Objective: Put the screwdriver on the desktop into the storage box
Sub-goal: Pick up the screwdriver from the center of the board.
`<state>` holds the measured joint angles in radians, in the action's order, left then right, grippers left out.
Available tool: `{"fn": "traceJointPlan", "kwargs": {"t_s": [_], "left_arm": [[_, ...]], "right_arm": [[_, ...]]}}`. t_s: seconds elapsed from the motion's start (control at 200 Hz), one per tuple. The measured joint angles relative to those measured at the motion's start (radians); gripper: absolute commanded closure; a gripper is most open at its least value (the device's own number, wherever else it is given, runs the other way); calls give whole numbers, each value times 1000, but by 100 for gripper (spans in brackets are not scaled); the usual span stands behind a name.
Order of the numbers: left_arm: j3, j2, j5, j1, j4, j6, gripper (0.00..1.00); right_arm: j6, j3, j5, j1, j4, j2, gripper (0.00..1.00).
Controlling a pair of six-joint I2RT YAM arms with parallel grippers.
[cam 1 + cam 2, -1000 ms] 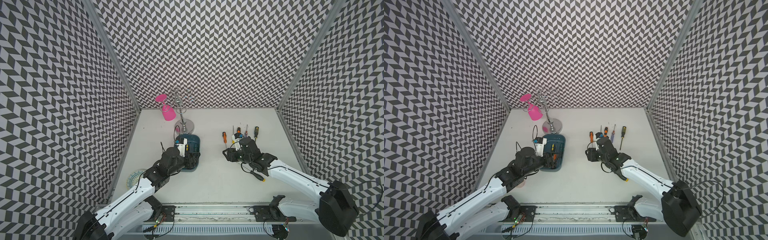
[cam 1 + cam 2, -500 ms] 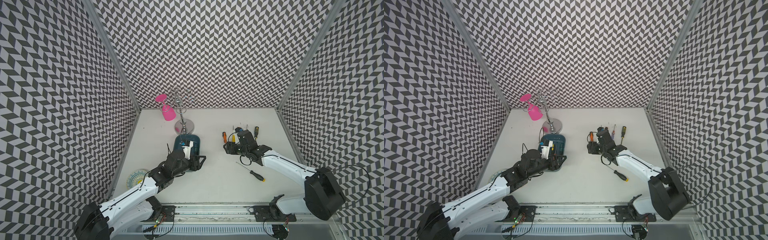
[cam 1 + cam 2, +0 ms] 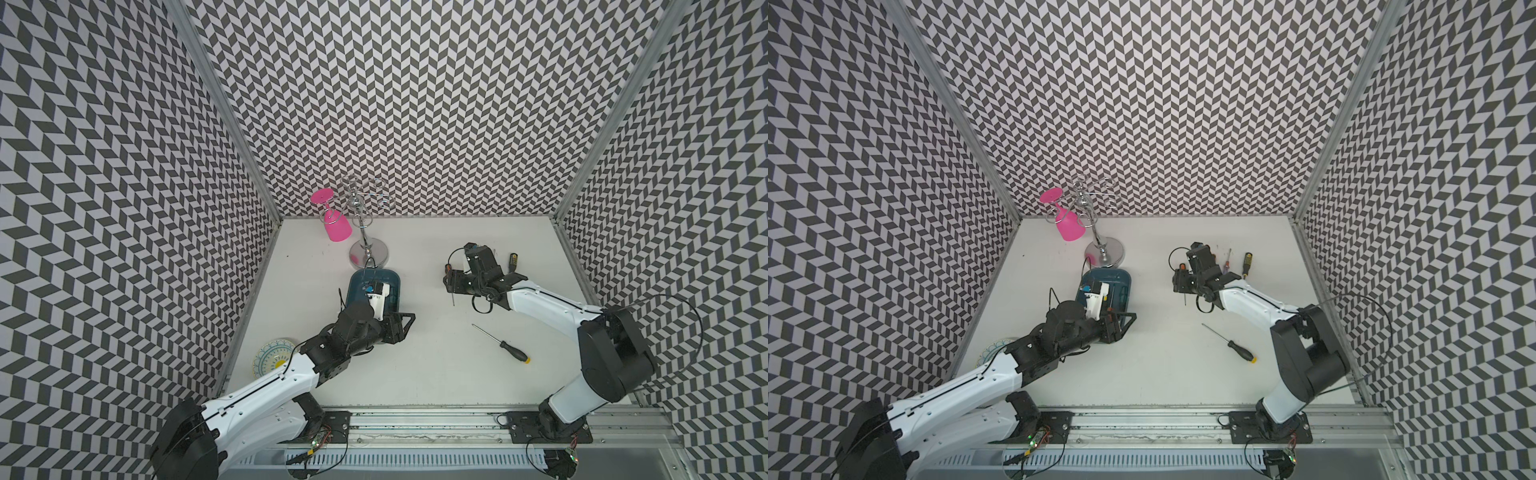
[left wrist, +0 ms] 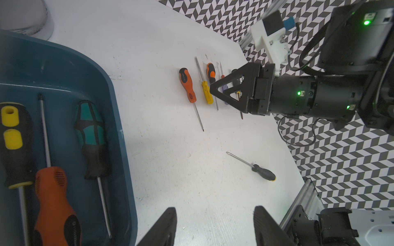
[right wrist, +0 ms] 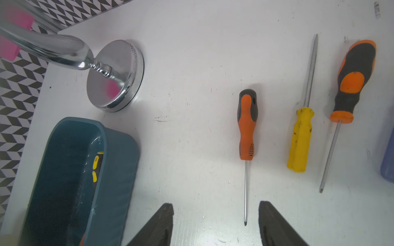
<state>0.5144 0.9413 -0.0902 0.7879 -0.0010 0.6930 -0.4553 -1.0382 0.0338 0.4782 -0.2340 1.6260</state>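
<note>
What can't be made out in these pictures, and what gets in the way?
Both top views: left arm covers most of the storage box and part of the plate; right arm hides most of the row of screwdrivers.
Left wrist view: storage box cut off by the edge.
Right wrist view: purple handle blurred, cut by the edge.

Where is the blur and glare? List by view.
Right wrist view: the chrome stand mirrors a pink smear; the pink glass is blurred. Left wrist view: the left fingers look soft-edged. In both top views: even light on the desktop, faint shadows.
</note>
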Motion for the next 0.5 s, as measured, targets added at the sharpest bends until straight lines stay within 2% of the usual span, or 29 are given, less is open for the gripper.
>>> {"fn": "traceJointPlan", "kwargs": {"t_s": [0.501], "left_arm": [[-19,-50,29,4,-10,24,40]], "right_arm": [[21,-220,-34,-36,-37,249,45]]}}
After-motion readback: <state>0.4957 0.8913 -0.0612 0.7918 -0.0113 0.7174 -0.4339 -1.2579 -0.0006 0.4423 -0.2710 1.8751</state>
